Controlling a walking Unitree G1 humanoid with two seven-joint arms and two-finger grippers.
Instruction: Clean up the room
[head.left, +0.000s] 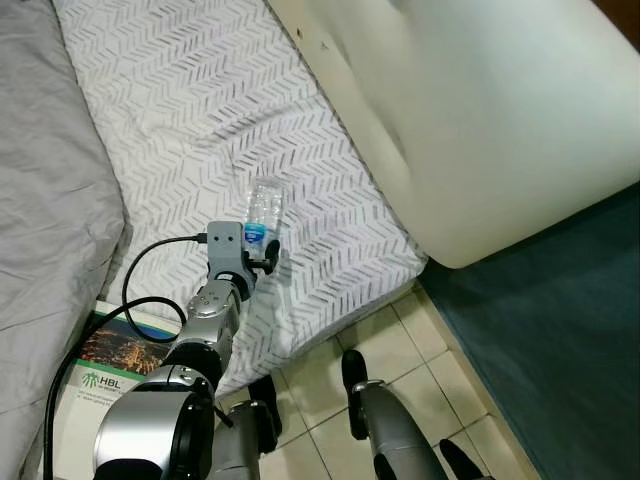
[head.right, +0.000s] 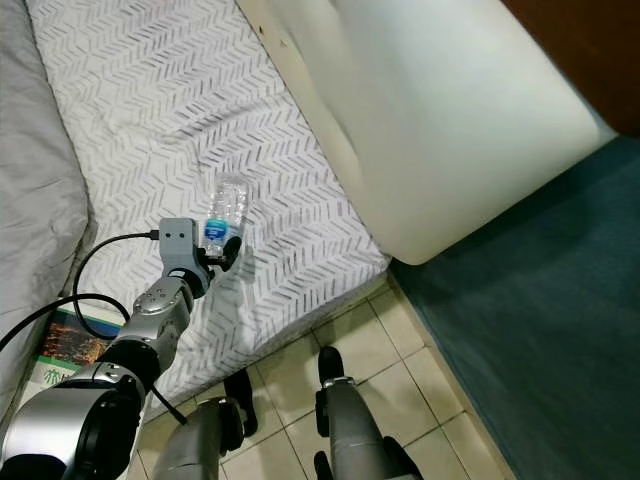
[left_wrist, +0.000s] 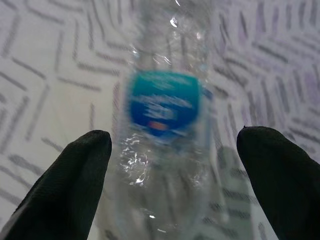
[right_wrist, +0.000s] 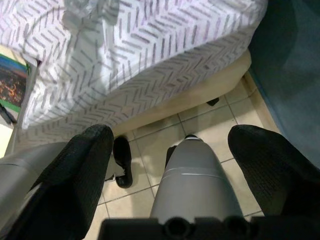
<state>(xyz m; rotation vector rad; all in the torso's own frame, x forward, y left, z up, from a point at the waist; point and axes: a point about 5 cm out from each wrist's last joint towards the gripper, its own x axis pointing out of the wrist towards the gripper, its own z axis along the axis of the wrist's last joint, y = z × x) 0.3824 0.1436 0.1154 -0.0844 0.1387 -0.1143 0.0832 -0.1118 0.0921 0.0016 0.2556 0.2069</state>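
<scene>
Clear plastic bottle (head.left: 264, 212) lies on the patterned bed (head.left: 170, 90) near its foot edge, and I have the left end effector (left_wrist: 172, 165) spread wide around it, empty, to grab it; the right end effector (right_wrist: 170, 150) hangs open.

The bottle (head.left: 264, 212) is lying alone on the patterned sheet (head.left: 200, 110), with bare sheet lying open all around it. The left gripper (head.left: 262, 252) is sitting at its near end, fingers (left_wrist: 75, 175) spread wide to either side. A grey blanket (head.left: 45, 200) is crowding the robot's left, and a cream headboard (head.left: 480, 120) is walling off the right.
</scene>
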